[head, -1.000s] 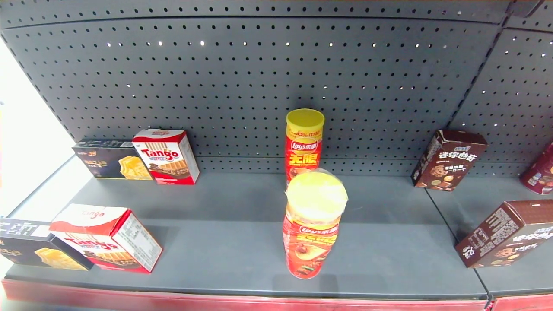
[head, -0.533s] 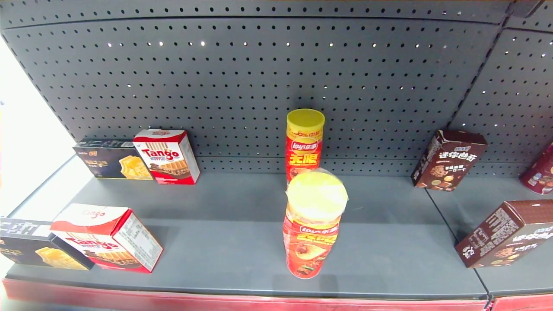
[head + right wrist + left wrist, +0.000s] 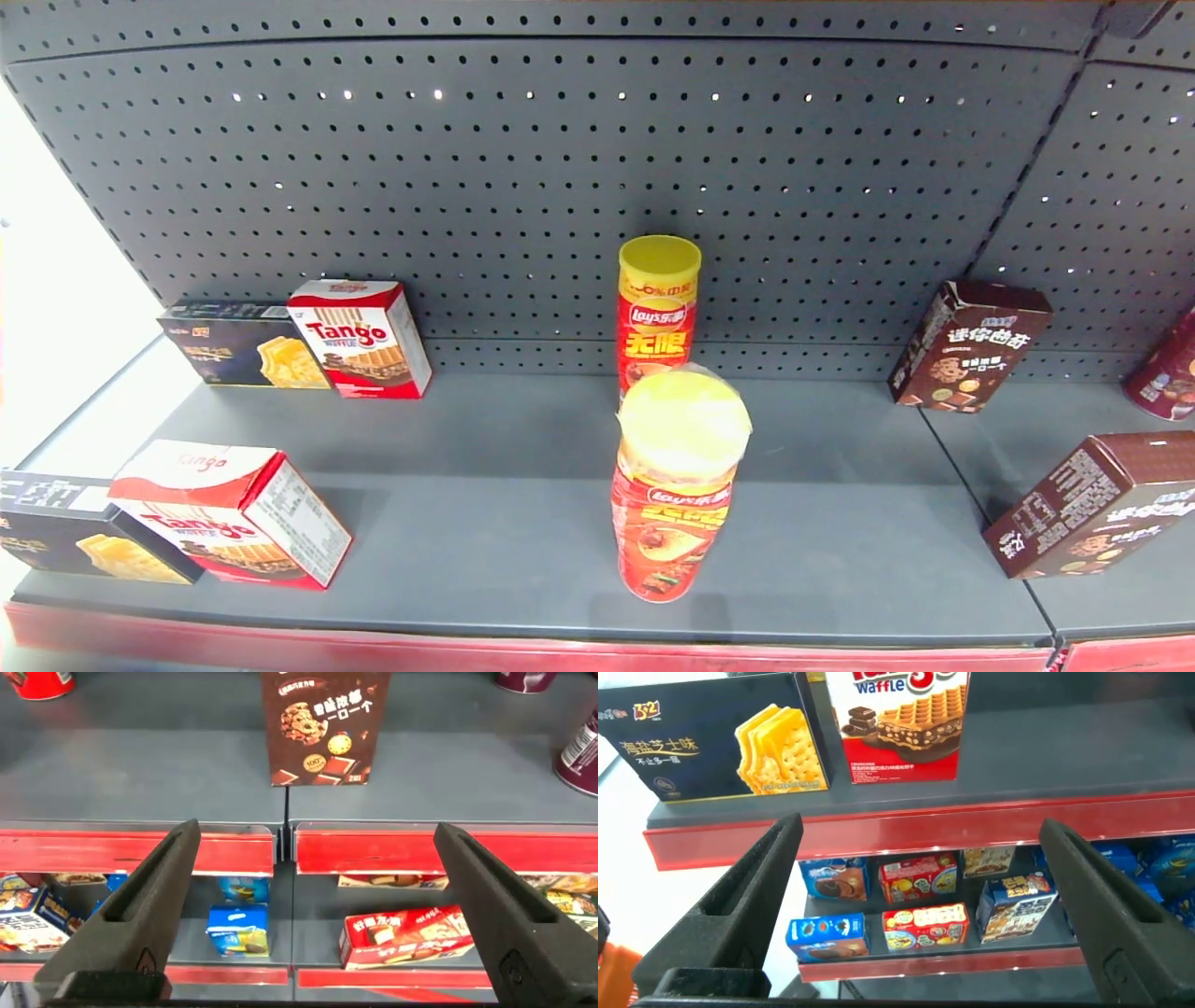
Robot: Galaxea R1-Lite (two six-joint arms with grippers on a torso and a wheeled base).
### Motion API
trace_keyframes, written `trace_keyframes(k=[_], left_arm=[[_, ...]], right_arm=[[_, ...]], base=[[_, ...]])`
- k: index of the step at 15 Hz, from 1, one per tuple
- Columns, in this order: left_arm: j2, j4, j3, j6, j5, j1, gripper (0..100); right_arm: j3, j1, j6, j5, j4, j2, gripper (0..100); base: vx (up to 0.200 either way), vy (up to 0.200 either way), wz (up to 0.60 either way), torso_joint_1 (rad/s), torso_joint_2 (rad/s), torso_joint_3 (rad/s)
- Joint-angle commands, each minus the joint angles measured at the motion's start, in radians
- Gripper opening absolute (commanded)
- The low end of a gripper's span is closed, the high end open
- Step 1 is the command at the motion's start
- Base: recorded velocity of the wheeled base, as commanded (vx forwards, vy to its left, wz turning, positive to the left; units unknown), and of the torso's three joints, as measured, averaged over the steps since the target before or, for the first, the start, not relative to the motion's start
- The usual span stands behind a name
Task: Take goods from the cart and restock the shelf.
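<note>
Between picks, seemingly: left tool (image 3: 920,831) and right tool (image 3: 316,833) spread wide, holding nothing, shelf (image 3: 523,523) just ahead. Next: turn to cart, grasp goods.

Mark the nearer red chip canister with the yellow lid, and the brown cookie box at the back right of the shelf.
Nearer red chip canister with yellow lid (image 3: 670,532), head view, on its red side wall.
Brown cookie box at the back right (image 3: 985,359), head view, on its printed front face.
</note>
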Motion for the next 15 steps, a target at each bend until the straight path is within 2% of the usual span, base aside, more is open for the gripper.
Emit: trace_keyframes(k=[1, 2, 5, 15], left_arm=[[0.001, 0.000, -0.002, 0.001, 0.001, 0.000, 100], [0.001, 0.000, -0.002, -0.005, 0.002, 0.001, 100], [0.001, 0.000, -0.002, -0.020, 0.007, 0.001, 100], [0.001, 0.000, -0.002, -0.019, 0.007, 0.001, 100]], right_arm=[[0.001, 0.000, -0.001, -0.001, 0.000, 0.001, 100], [0.001, 0.000, -0.001, -0.001, 0.000, 0.001, 100], [0.001, 0.000, -0.001, -0.001, 0.000, 0.001, 100], [0.001, 0.000, -0.001, -0.001, 0.000, 0.001, 100]], base=[[0.000, 0.000, 0.00, 0.000, 0.00, 0.000], [-0.200, 0.000, 0.00, -0.002, 0.00, -0.002], [0.000, 0.000, 0.00, 0.000, 0.00, 0.000], [0.000, 0.000, -0.06, 0.001, 0.00, 0.000]])
